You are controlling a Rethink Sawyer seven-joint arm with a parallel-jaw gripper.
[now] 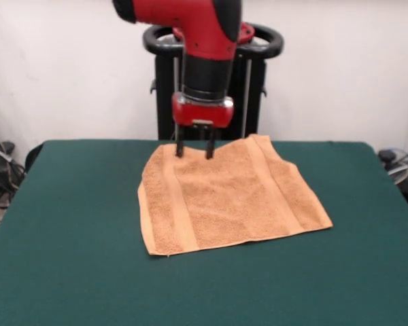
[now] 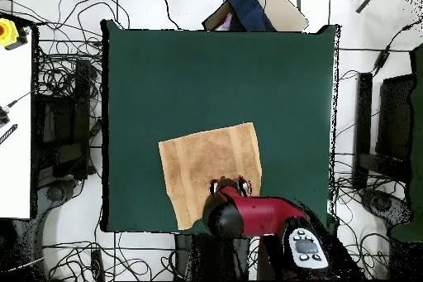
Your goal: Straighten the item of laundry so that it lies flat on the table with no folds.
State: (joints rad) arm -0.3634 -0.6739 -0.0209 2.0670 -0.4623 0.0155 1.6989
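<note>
The light orange-tan towel (image 1: 231,197) lies spread on the dark green table (image 1: 68,224), near the table's far edge by the robot. A woven band runs near each short end. Its far edge looks slightly bunched under the gripper. In the overhead view the towel (image 2: 206,163) lies at the lower middle of the table (image 2: 165,80), partly hidden by the arm. My gripper (image 1: 194,153) points straight down over the towel's far edge, its two dark fingers (image 1: 179,148) a little apart and open, tips above the cloth. The gripper (image 2: 230,186) also shows from above.
The black robot stand (image 1: 211,81) rises just behind the table's far edge. Cables lie on the floor at the left (image 1: 0,170) and all around the table (image 2: 66,130). A white bench (image 2: 16,121) stands to one side. A dark blue cloth (image 2: 248,6) lies beyond the table's opposite edge.
</note>
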